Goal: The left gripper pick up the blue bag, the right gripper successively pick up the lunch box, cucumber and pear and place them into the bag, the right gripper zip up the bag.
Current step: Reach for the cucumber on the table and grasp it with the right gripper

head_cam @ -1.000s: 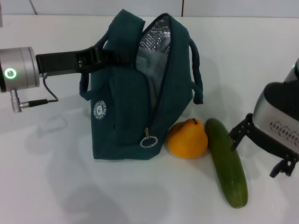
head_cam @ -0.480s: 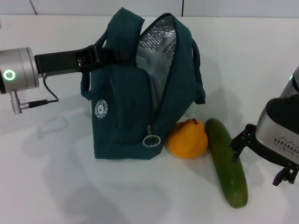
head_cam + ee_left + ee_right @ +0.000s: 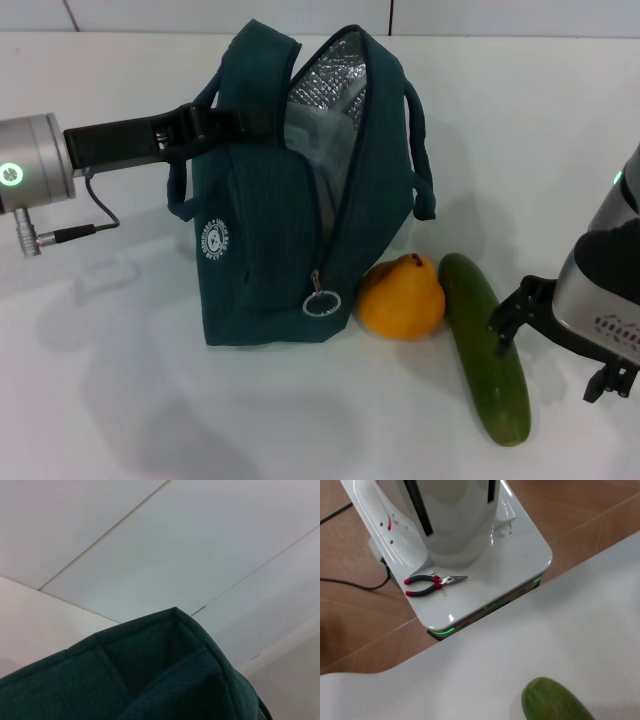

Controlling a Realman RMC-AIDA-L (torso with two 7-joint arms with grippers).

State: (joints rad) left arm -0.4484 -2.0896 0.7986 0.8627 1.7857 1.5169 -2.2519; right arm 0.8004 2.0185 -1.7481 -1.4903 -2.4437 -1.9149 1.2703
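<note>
- We have the left gripper (image 3: 243,122) clamped on the left edge of the opening at the top of the blue bag (image 3: 290,200), holding it upright on the white table (image 3: 150,400) with the mouth open and the foil lining showing.
- A pale shape shows inside against the lining; likely the lunch box, but we can't confirm it.
- Right gripper (image 3: 515,305) sits low at the table's right edge, right beside the cucumber (image 3: 486,345), about mid-length. Its fingers are spread open; both show black past the wrist shell.
- Cucumber lies flat, long axis running away from us, one end near the bag's base corner. Right wrist view shows only its rounded tip (image 3: 555,702), so the claw isn't over it yet.
- Pear (image 3: 402,297) sits between bag and cucumber, touching or nearly touching both, stem up. Zip ring pull (image 3: 320,303) hangs at the bag's front corner just beside it.
- Our read: cucumber pick is the step in hand. To do it well:
  - Straddle the cucumber across its width near the middle so it doesn't tip when lifted.
  - Come in from the outer side; the pear side is crowded and a nudge could roll the pear.
  - Smooth skin and round section, so expect slip; close firmly and lift straight.
  - Tilt it end-first for the drop, since the mouth is narrow.
  - Left gripper just needs to hold the bag's edge steady.
</note>
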